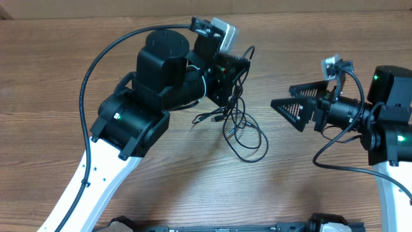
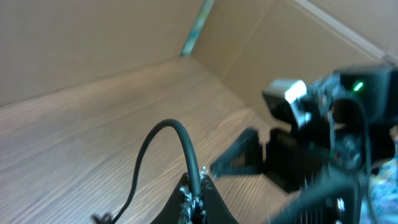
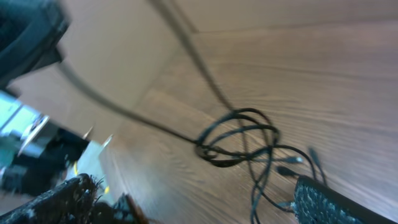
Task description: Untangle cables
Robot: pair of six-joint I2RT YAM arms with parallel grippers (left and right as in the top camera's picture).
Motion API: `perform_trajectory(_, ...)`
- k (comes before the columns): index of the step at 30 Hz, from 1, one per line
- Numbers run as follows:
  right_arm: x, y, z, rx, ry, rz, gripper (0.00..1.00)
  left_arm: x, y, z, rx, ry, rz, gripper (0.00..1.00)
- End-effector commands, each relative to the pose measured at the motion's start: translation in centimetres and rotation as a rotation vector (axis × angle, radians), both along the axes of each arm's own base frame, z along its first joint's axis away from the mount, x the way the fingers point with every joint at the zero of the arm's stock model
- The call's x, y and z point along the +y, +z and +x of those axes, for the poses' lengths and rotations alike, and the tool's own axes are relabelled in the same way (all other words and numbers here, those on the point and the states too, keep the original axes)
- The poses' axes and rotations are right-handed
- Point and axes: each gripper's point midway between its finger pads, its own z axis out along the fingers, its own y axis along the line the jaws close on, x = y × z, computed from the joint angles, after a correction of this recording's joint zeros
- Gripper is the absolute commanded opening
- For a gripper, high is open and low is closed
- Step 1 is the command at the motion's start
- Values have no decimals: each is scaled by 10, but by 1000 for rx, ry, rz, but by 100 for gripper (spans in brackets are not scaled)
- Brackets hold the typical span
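My left gripper (image 2: 199, 204) is clamped tight on one cord (image 2: 166, 127). In its wrist view the cord rises out of the closed fingers, arches over and drops away to the left. I read that as an anchor: one strand pinned and raised off the table (image 1: 58, 45) so the rest of the cables (image 1: 244, 132) hang and spread below it. From overhead they trail down from that gripper into loose loops hanging above the wood, just right of the left arm. The right wrist view shows the knot (image 3: 239, 142) hanging above the table, with strands running up and away from it toward the left arm and small plugs (image 3: 292, 165) hanging beside it. My right gripper (image 1: 280, 95) sits to the right of the loops, clear of them and pointed at them, fingers spread wide and holding nothing. I take it as lined up to pick a second strand and pull against the anchor.
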Motion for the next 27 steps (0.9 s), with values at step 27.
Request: perform_trajectory(27,17,38,-27,-191,225,123,89,-47,82,-31,-1,-198,-374,4)
